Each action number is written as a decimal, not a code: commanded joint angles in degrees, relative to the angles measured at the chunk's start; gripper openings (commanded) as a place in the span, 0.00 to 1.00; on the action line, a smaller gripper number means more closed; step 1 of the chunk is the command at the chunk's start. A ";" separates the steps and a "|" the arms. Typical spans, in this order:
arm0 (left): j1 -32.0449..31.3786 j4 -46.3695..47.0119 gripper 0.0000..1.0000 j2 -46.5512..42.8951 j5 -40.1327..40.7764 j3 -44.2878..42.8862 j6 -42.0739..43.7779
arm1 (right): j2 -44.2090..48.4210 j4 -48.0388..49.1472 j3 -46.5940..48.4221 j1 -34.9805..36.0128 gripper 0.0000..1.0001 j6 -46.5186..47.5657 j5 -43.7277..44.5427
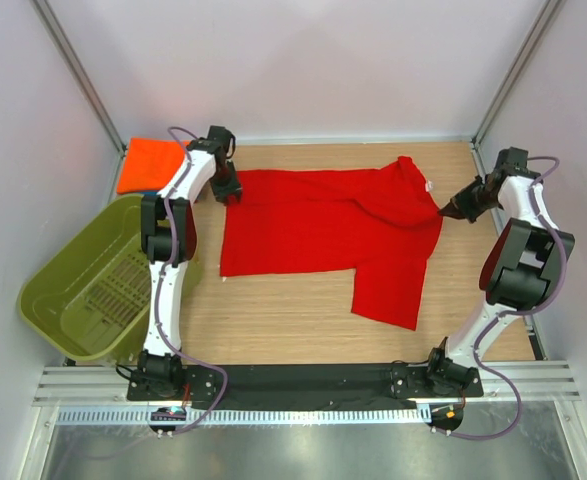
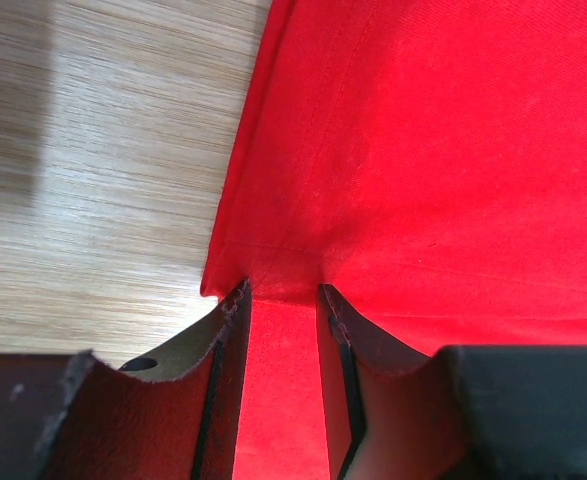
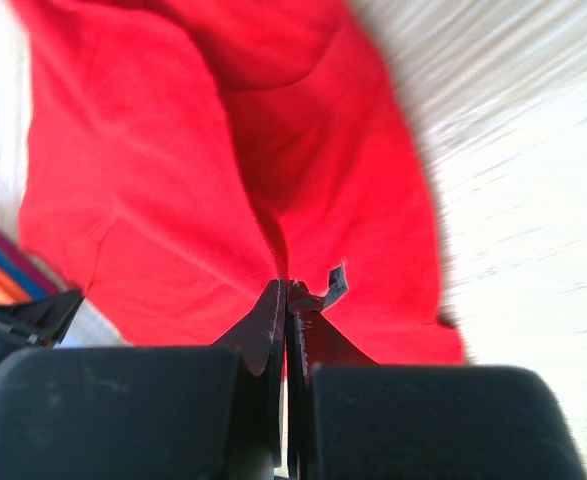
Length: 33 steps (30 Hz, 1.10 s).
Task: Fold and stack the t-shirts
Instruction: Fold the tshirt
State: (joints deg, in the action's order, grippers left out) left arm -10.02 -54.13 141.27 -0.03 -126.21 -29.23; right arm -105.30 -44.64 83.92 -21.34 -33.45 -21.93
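On wooden tabletop (image 1: 273, 330), deep red cloth t-shirt (image 1: 323, 225), likely limp: hold corners; right end effector (image 3: 285, 285) clamps edge, left end effector (image 2: 283, 295) gapes narrowly astride hem

The deep red t-shirt (image 1: 313, 225) is matt, soft cloth. The pale tabletop (image 1: 293, 325) is smooth-grained wood. The olive-green slatted basket (image 1: 53, 290) is slightly glossy plastic.

Deep red tee (image 1: 313, 225), bright orange tee (image 1: 151, 165), olive-green basket (image 1: 45, 292), pale wood-grain tbl (image 1: 273, 322)
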 commanded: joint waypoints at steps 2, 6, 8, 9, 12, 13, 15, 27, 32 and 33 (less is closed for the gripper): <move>1.41 -2.73 0.35 2.69 5.30 -0.61 2.51 | -0.87 1.75 -0.51 -1.07 0.01 1.11 4.00; 1.41 -3.00 0.35 2.78 3.56 -1.32 2.69 | -1.84 3.86 -0.69 -0.98 0.03 1.11 2.42; 1.41 -2.83 0.36 2.08 1.71 -1.23 2.69 | -2.19 2.73 0.54 -0.72 0.09 1.89 3.56; 1.41 -2.74 0.37 1.56 0.66 -1.14 2.60 | -2.11 1.50 1.50 -0.37 0.17 2.51 4.61; 1.41 -2.47 0.39 -0.73 -5.32 -1.31 2.69 | -0.18 -3.24 5.28 1.39 0.22 4.01 11.54; 1.32 -2.56 0.40 -1.87 -6.29 -1.93 2.60 | 0.35 -4.04 5.99 2.26 0.24 4.36 15.39; 1.15 -2.82 0.40 -3.01 -6.03 -2.11 2.17 | 1.84 -5.45 7.22 5.76 0.26 5.50 19.80; 0.44 2.18 0.41 -4.08 -10.59 -2.19 2.34 | -6.84 17.19 15.04 15.54 0.46 12.96 7.60; 0.44 4.82 0.41 -1.79 -10.87 -3.25 1.11 | -17.63 16.35 25.57 15.28 0.52 17.28 5.94; 0.44 5.08 0.41 -0.92 -10.78 -3.51 0.93 | -19.66 14.69 29.77 15.28 0.52 17.45 5.33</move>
State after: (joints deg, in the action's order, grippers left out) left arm -9.41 -52.23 139.65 -9.13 -127.17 -28.05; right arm -118.87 -31.75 105.51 -5.54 -19.29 -14.13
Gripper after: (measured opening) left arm 0.407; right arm 0.515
